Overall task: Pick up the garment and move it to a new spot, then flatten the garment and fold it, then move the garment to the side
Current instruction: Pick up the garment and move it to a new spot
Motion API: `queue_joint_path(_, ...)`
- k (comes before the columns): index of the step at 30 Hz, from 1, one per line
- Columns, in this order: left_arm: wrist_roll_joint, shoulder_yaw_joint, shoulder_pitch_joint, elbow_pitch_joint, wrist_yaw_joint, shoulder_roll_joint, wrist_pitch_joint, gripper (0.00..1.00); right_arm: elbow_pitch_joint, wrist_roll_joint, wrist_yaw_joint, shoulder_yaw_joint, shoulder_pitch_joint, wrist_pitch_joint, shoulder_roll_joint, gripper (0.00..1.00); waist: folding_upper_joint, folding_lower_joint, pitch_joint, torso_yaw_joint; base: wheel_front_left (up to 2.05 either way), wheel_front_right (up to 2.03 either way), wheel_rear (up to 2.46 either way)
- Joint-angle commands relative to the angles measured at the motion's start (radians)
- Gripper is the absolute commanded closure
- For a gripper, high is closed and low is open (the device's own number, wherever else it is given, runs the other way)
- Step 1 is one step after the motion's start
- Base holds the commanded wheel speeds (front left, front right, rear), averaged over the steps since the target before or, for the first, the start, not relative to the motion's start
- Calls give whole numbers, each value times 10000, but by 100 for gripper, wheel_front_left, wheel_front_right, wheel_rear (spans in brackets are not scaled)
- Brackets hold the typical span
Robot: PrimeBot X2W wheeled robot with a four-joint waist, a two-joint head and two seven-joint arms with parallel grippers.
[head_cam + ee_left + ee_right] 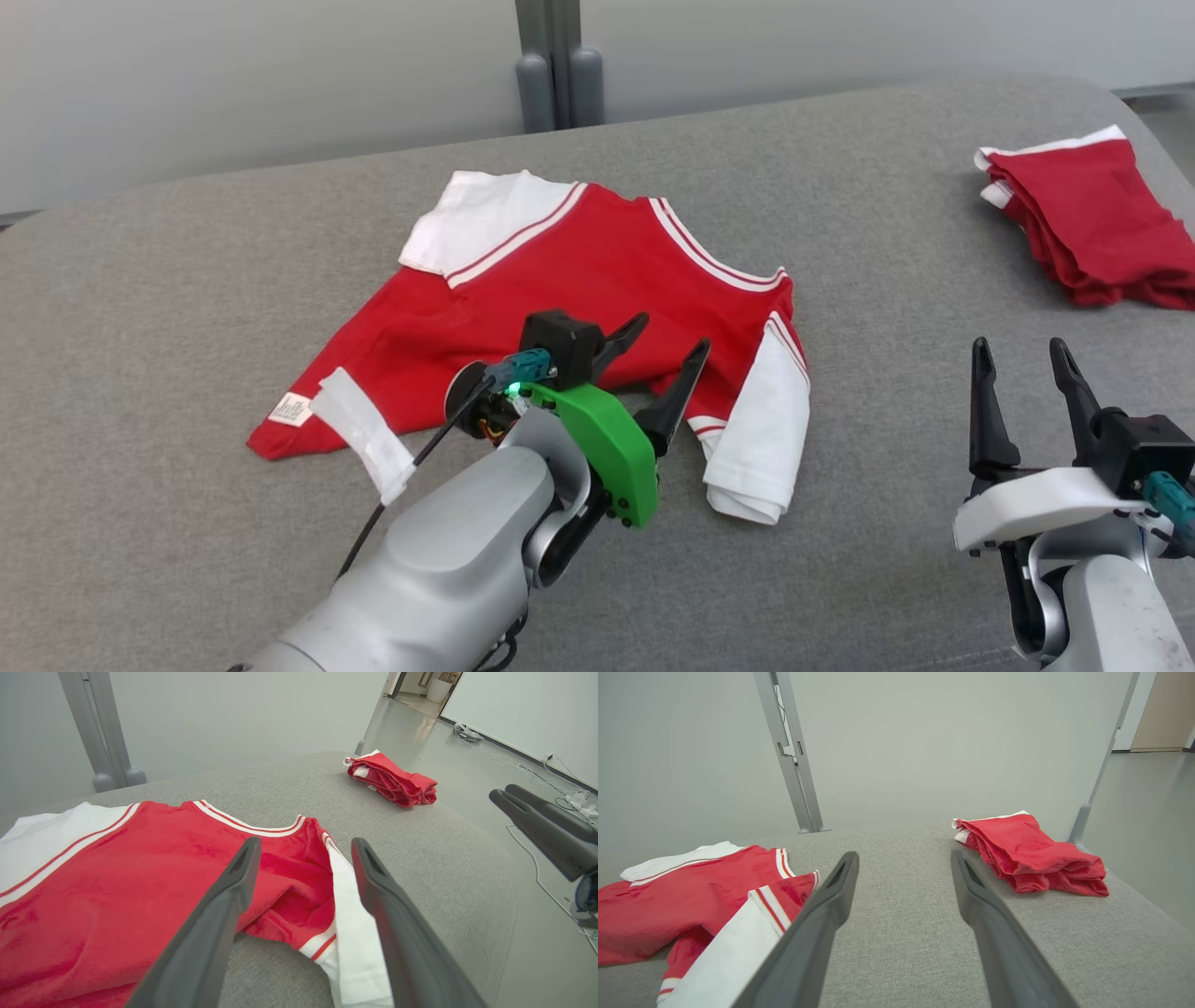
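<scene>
Head view: one garment (579, 271), one bundle (1092, 224), left gripper (670, 334), right gripper (1018, 345)

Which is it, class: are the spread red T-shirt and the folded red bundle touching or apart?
Apart. The head view shows a wide strip of bare grey surface between the T-shirt and the bundle; the right wrist view agrees.

A folded clothes bundle (1092, 224) lies at the far right of the grey cushioned surface (887, 187).
</scene>
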Motion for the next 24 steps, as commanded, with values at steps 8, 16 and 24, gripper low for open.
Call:
queue_joint_path(8, 609, 1423, 1521, -439, 902, 800, -359, 0, -288, 28, -19, 135, 758, 292, -32, 0, 0, 0, -1123, 1339, 0, 0, 0)
queue_joint_path(16, 2061, 3473, 3749, -2150, 1616, 1538, -360, 0, -453, -77, -19, 501, 1337, 442, -35, 0, 0, 0, -1168, 1572, 0, 0, 0)
queue_joint_path(24, 3609, 5162, 5885, -3784, 2217, 1719, -362, 0, -508, 272, -17, 713, 1804, 359, -34, 0, 0, 0, -1255, 1595, 0, 0, 0)
